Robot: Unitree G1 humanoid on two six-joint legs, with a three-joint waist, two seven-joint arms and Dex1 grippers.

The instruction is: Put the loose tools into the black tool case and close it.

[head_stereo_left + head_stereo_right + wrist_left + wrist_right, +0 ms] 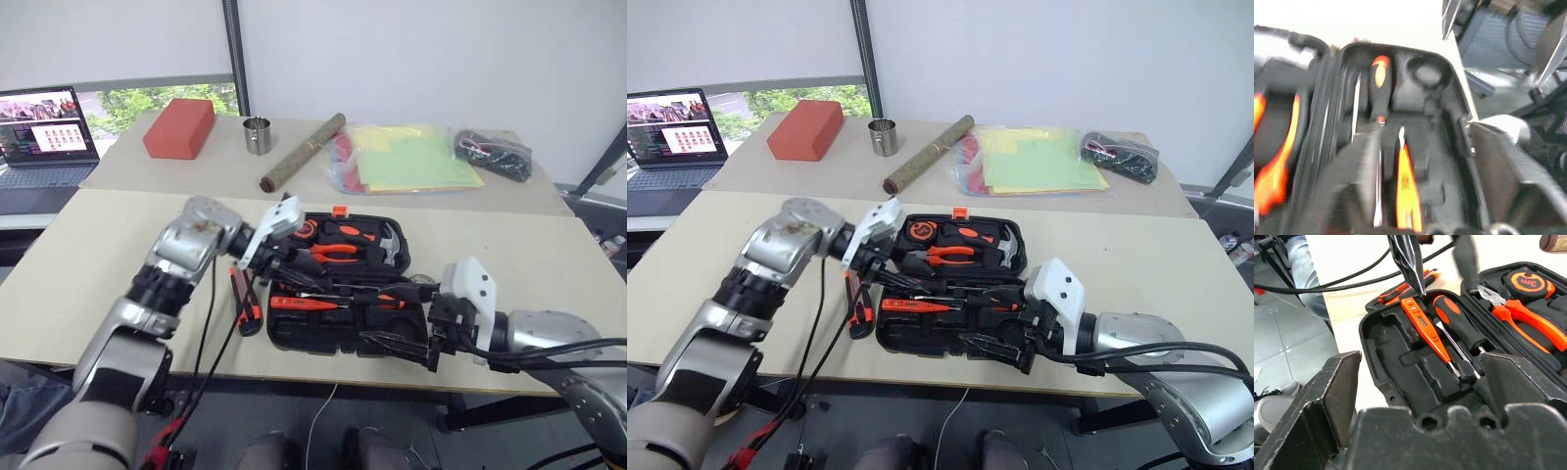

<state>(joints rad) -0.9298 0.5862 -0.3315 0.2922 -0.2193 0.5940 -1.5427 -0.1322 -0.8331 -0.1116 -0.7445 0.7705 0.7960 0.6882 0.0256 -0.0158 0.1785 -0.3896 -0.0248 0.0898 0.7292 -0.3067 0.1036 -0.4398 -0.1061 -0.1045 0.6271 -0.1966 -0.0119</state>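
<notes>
The black tool case (338, 294) lies open near the front edge of the tabletop, its lid half toward the far edge with the pliers (338, 252), hammer (390, 245) and tape measure (1528, 282) seated in it. In the near half I can see the orange tester pen (1422, 323) lying in the moulded slots, and beside it a screwdriver with an orange-and-black handle (1457, 323) — both look to me as if they are already in place, though whether they are pressed fully home I cannot tell.

Still loose is the utility knife (245, 302), which lies on the tabletop just beside the case's left edge. I cannot make out a second screwdriver with any certainty; a slim shaft shows next to the first one in my left wrist view, but it is too blurred to name.

My left gripper (272, 262) hangs over the left end of the open case, just above the tester pen's end. Its fingers look partly parted and I see nothing between them, but I cannot say for certain how far apart they stand. My right gripper (402, 345) waits at the case's front right corner with its jaws spread wide and nothing in them.

So, by my reckoning, the task is past halfway — the knife has yet to go in, and the lid is not yet shut or latched.
</notes>
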